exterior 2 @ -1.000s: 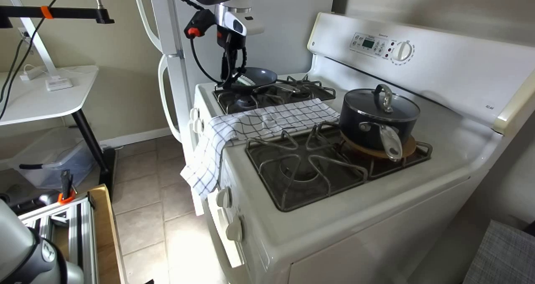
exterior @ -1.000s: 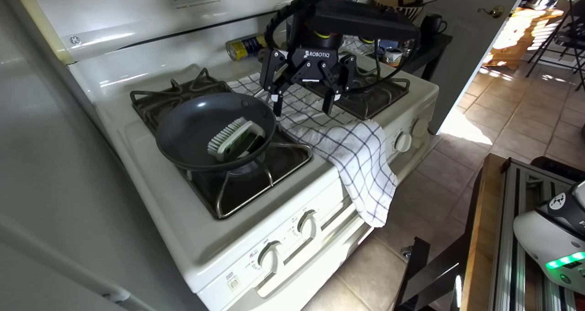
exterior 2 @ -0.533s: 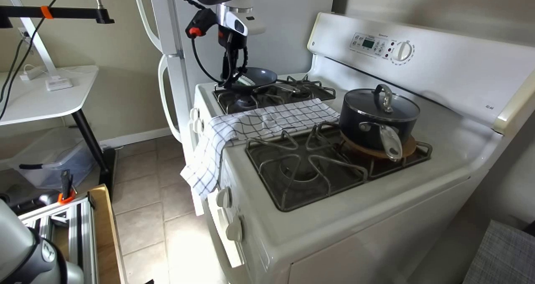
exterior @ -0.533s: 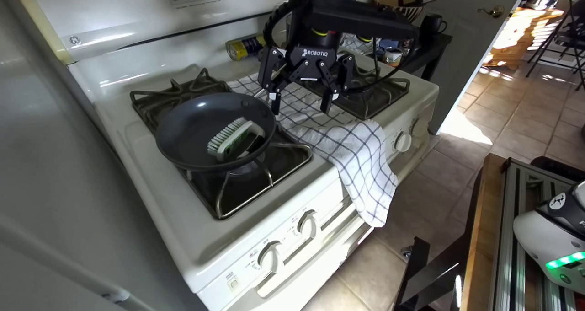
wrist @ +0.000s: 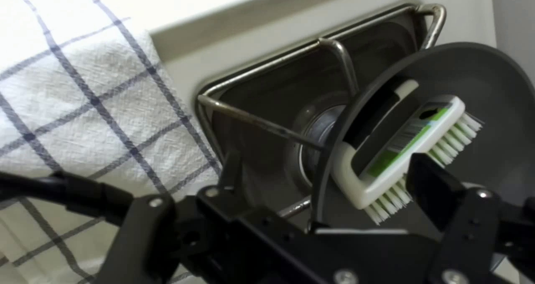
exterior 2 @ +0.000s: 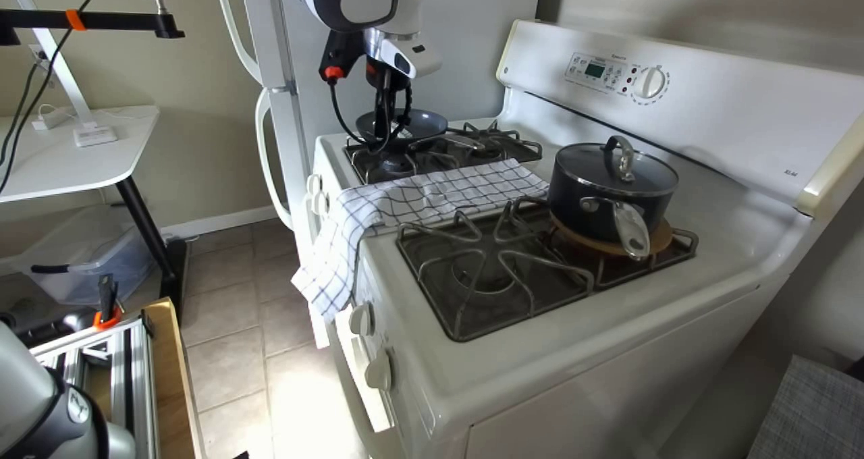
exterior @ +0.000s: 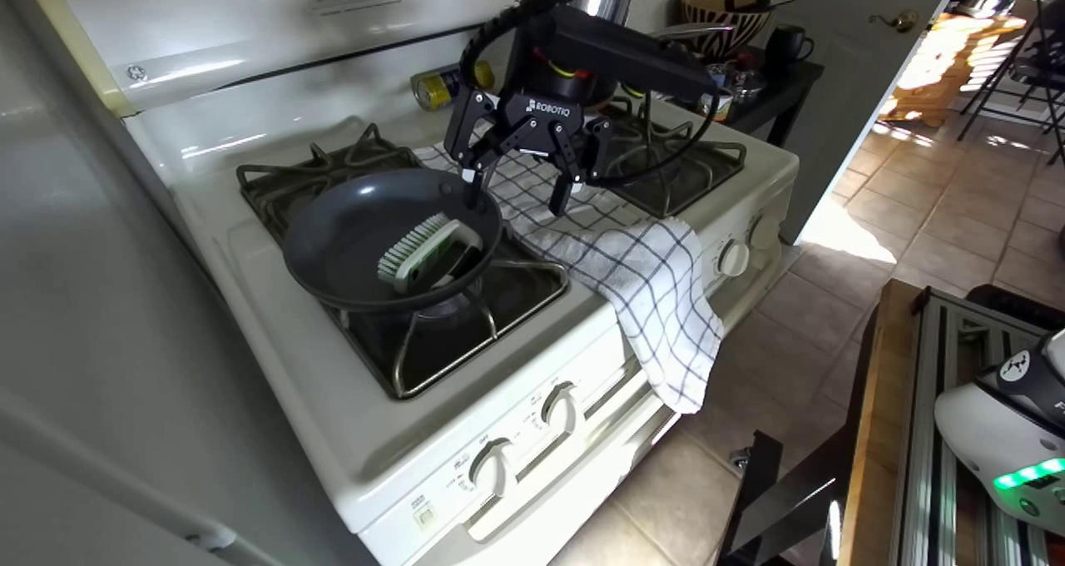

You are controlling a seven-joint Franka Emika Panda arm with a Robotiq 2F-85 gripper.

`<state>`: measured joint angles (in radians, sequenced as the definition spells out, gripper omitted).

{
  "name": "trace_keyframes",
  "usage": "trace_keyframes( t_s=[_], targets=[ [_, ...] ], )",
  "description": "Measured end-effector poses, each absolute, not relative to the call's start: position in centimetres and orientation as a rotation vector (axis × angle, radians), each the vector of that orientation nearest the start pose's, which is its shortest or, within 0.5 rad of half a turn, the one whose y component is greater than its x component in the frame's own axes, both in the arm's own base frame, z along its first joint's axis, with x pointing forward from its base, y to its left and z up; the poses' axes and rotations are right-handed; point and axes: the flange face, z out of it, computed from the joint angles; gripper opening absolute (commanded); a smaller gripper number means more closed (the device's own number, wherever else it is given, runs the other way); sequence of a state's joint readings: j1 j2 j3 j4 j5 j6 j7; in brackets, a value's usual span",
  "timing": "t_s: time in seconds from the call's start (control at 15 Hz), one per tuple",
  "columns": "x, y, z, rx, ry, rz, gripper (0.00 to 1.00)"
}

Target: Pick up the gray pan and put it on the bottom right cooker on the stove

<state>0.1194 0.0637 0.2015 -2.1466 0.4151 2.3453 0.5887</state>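
A black two-finger gripper (exterior: pixel 517 196), wide and empty, hangs near the round dark-gray metal frying pan (exterior: pixel 358 225) at the left of the white enamel stove (exterior: pixel 324 383), where an off-centre grip could tip out the loose white-green plastic brush (exterior: pixel 429 255).

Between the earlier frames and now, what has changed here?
In an exterior view, the gripper has shifted left across the picture, toward the gray pan. It is still open, so nothing was taken hold of or let go. The pan, the brush in it, the checked towel and the lidded pot stayed as they were.
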Motion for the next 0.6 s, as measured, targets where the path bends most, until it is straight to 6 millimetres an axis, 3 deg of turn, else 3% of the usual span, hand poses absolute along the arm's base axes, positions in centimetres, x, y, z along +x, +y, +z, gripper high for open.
trace_keyframes(
  t_s=[0.27, 0.33, 0.4, 0.47, 0.6],
  targets=[
    [53.9, 18.1, 36.9, -2.667, 0.729, 0.03, 0.94],
    [53.9, 18.0, 36.5, -2.666, 0.725, 0.037, 0.87],
    [54.0, 17.9, 36.2, -2.667, 0.724, 0.043, 0.7],
    [54.1, 17.8, 36.0, -2.668, 0.725, 0.046, 0.66],
    [54.2, 17.4, 35.8, -2.669, 0.728, 0.046, 0.48]
  ],
)
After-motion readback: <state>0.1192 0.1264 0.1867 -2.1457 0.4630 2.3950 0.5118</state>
